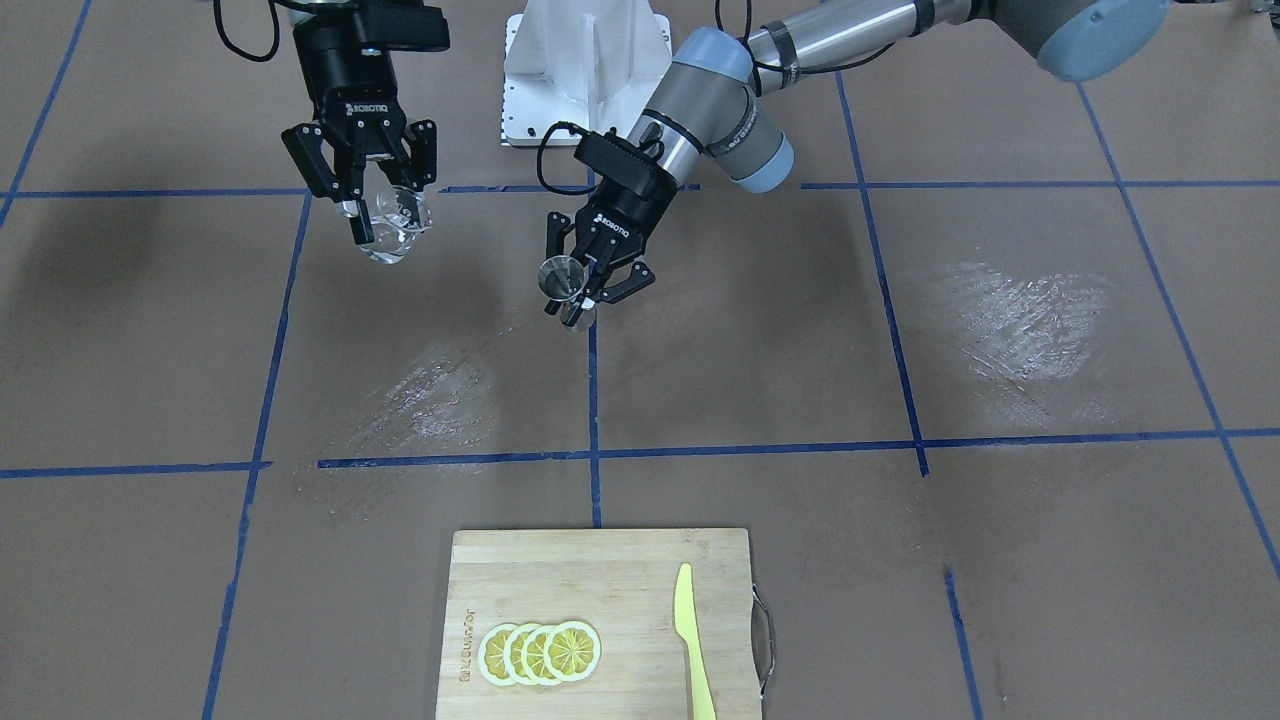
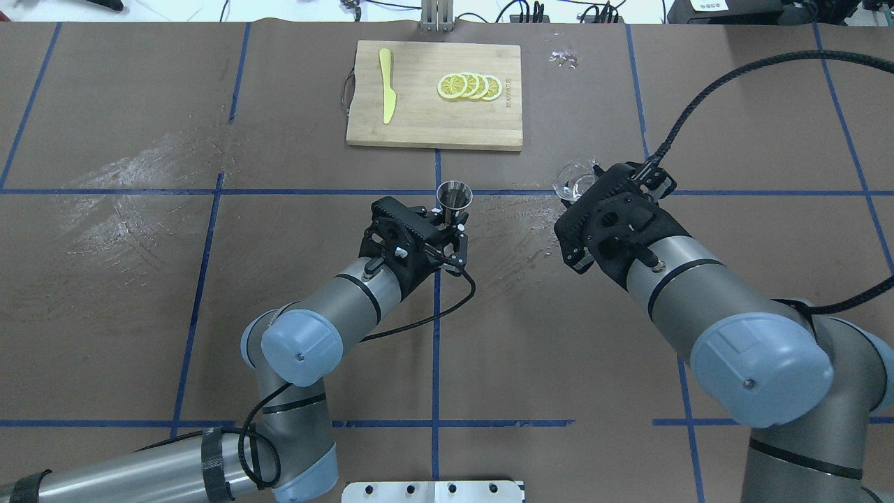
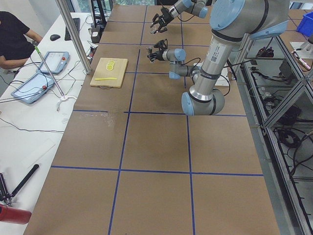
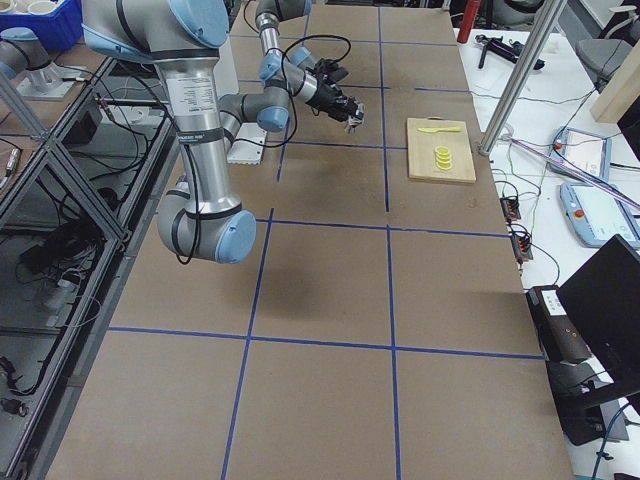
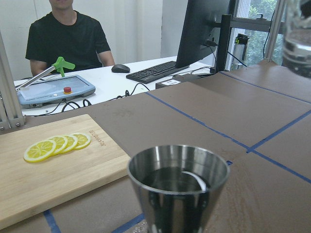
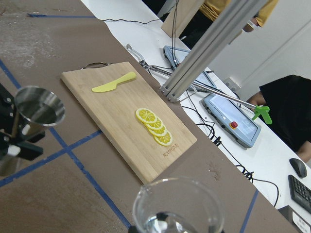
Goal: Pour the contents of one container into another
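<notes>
Above the table, left pincer tight on steel cup, right pincer apparently tight on half-hidden beaker.

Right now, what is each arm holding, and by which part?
The left pincer grips the metal cup by its narrow lower part, below the rim. The right pincer grips the clear glass by its sides.
</notes>
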Motion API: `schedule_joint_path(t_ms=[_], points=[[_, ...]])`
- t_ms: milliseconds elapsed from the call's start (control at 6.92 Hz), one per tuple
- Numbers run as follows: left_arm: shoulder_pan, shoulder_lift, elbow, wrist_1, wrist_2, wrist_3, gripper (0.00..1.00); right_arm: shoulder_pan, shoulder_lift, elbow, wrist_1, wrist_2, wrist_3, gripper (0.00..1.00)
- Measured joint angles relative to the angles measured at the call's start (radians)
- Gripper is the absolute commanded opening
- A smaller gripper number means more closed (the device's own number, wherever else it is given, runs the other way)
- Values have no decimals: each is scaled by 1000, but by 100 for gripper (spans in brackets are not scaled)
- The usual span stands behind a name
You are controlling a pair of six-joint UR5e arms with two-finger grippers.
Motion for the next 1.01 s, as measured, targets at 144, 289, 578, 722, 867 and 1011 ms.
schedule_joint_path(t_ms=[144, 289, 578, 722, 867, 1011], points=[[-20, 37, -33, -2, -2, 2, 0, 2, -61, 17, 59, 0, 101, 0], [-37, 83, -74, -3, -3, 3, 0, 4, -151, 20, 186, 0, 203, 0], [-61, 183, -146, -4, -1, 3, 0, 8, -333, 2, 413, -1, 319, 0], [-74, 240, -179, -3, 5, -2, 0, 11, -383, -14, 446, 0, 390, 0], [-88, 308, -208, -3, 23, -9, 0, 12, -417, -37, 457, 11, 482, 0], [-98, 383, -236, -2, 51, -12, 0, 13, -441, -62, 460, 27, 597, 0]])
